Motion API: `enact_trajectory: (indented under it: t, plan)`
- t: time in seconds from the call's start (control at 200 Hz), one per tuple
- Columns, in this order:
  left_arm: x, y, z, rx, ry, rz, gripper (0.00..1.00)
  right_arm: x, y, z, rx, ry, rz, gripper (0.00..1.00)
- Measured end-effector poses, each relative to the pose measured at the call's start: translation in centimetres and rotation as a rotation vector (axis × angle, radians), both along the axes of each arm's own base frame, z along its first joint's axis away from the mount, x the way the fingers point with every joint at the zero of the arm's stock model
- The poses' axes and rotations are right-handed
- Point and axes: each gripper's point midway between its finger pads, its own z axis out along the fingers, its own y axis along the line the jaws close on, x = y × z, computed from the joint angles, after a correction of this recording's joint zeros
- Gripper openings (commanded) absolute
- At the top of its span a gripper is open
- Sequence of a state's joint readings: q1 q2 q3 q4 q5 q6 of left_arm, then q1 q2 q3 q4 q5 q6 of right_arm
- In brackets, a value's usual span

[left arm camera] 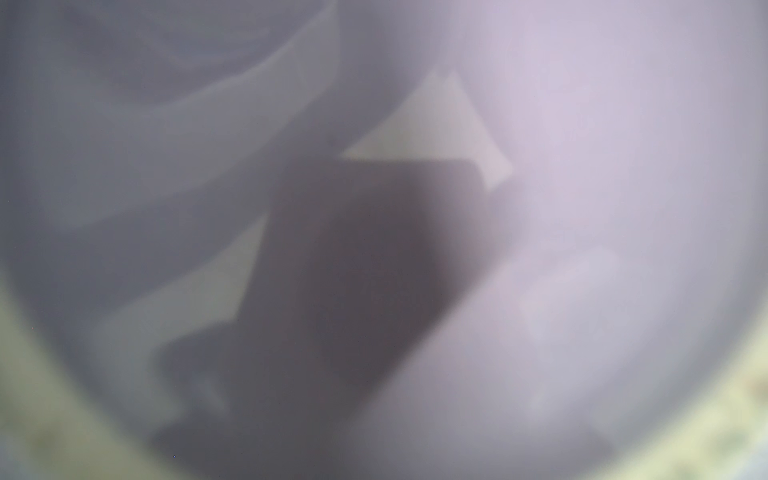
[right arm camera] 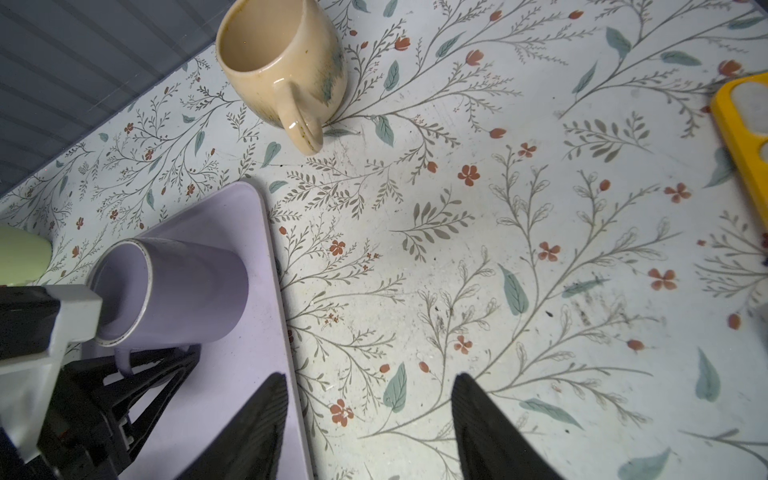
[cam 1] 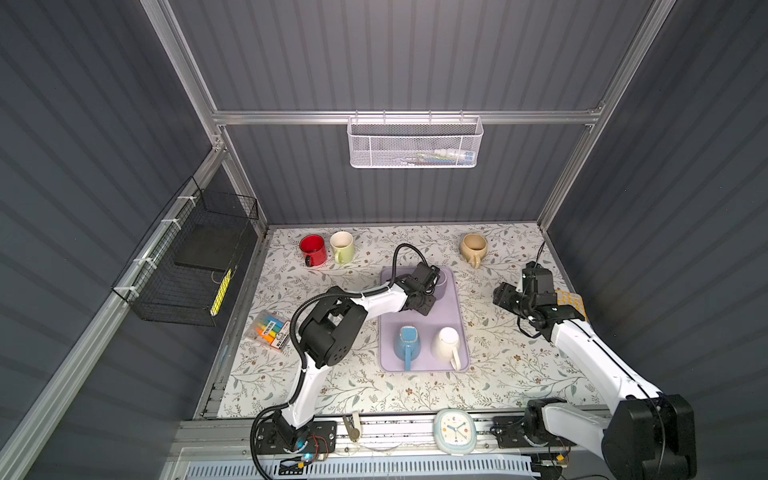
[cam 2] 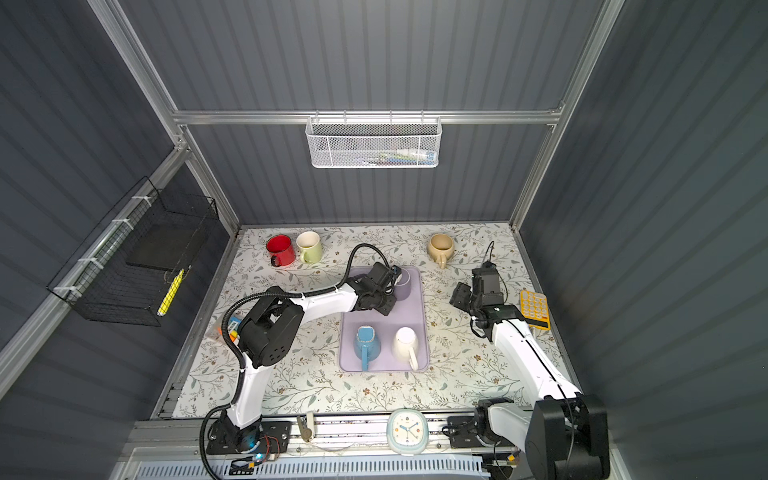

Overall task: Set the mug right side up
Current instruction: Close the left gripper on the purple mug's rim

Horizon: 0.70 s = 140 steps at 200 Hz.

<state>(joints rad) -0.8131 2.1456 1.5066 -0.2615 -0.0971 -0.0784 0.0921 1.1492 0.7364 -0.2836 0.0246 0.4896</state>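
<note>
Both top views: high over front edge, looking down on whole table, near-identical. Left wrist view: pressed close to purple mug, all blur. Right wrist view: low over table, facing same mug and tray.

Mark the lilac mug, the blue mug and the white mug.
lilac mug (right arm camera: 195,286), right wrist view, on its side wall.
blue mug (cam 1: 400,348), in a top view, side wall beside the handle.
white mug (cam 1: 446,343), in a top view, on its rounded body.

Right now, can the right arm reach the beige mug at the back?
Probably yes: only bare tablecloth lies between the open right gripper and the beige mug; the tray sits off to one side.
</note>
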Motion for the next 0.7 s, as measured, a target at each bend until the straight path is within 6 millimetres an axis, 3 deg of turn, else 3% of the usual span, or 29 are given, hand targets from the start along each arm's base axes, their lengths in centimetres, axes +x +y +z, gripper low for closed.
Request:
enact_trajectory:
  t: [0.7]
  plan:
    - [-0.14, -0.66, 0.27, -0.043, -0.001, -0.017, 0.06, -0.02, -0.02, -0.03, -0.001, 0.001, 0.0, 0.65]
